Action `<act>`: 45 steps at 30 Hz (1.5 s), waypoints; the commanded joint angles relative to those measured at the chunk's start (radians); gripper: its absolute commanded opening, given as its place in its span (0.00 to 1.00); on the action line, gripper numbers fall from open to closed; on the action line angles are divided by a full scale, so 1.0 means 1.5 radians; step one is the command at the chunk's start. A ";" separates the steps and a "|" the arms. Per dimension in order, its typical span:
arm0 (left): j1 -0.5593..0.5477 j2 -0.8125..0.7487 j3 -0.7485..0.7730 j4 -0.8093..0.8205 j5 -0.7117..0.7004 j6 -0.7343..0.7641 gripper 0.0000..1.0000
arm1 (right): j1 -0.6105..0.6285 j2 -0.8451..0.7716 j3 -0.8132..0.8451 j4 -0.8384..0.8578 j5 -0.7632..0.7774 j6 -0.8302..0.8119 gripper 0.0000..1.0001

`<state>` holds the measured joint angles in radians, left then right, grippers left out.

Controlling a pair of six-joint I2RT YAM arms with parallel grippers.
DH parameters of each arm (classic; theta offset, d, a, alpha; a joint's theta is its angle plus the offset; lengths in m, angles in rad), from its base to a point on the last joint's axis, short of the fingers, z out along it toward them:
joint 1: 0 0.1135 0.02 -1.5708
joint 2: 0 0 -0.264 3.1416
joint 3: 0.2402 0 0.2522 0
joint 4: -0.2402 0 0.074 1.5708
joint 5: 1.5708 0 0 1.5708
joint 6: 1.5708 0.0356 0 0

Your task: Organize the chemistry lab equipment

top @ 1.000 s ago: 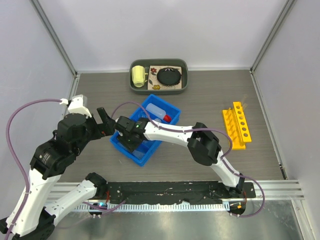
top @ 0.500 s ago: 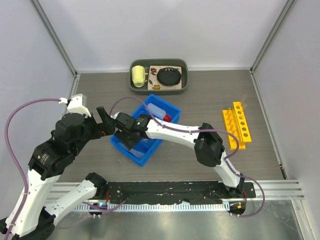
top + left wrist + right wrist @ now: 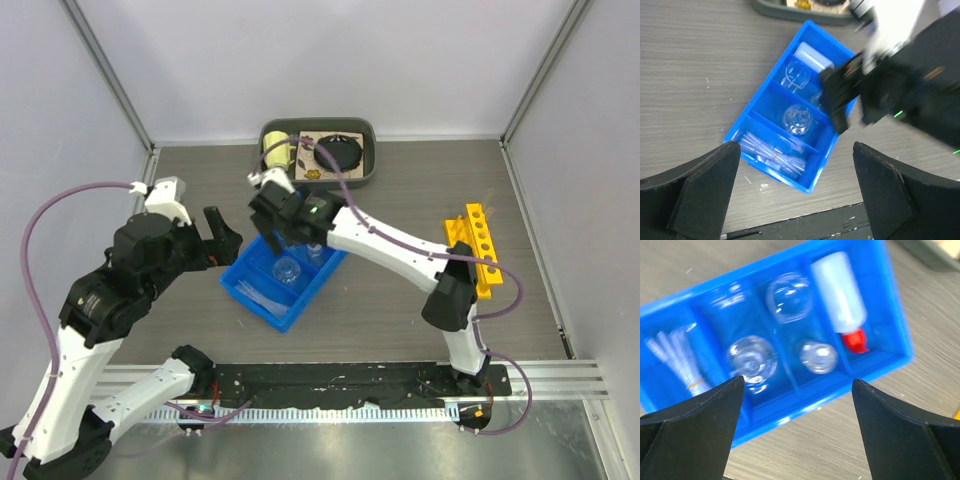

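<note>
A blue divided bin (image 3: 243, 292) sits left of centre. It holds clear glass beakers and a flask (image 3: 287, 268), a bundle of thin tubes (image 3: 255, 291) and a white red-capped squeeze bottle (image 3: 839, 292). My right gripper (image 3: 270, 200) hovers above the bin's far end, open and holding nothing; in its wrist view the right gripper (image 3: 797, 385) looks down at a slant on the glassware (image 3: 752, 360) and the tubes (image 3: 682, 357). At the bin's left side my left gripper (image 3: 228, 232) is wide open and empty. The yellow holed rack (image 3: 478, 255) lies at the right.
A grey tray (image 3: 320, 124) at the back holds a yellow mug (image 3: 275, 152) and a round black disc (image 3: 338, 152). The right arm (image 3: 900, 95) stretches over the bin's right side. A black rail (image 3: 340, 380) runs along the near edge.
My right gripper has opened, risen out of the bin and moved toward the back. A glass flask now shows in the middle compartment. The left gripper has shifted slightly right.
</note>
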<state>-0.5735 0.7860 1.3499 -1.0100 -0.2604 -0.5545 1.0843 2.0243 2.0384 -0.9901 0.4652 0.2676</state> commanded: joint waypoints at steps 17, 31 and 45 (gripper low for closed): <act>0.004 0.143 0.080 0.045 0.058 0.071 1.00 | -0.281 -0.241 -0.112 -0.089 0.223 0.082 0.96; 0.004 0.173 0.077 0.111 0.033 0.083 1.00 | -0.293 -0.395 -0.142 -0.062 0.291 0.064 0.96; 0.004 0.165 0.083 0.090 0.024 0.071 1.00 | -0.294 -0.469 -0.119 -0.077 0.264 0.068 0.96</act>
<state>-0.5735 1.0481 1.4433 -0.8948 -0.2161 -0.4557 0.6422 1.3933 1.8194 -1.1183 0.8524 0.3649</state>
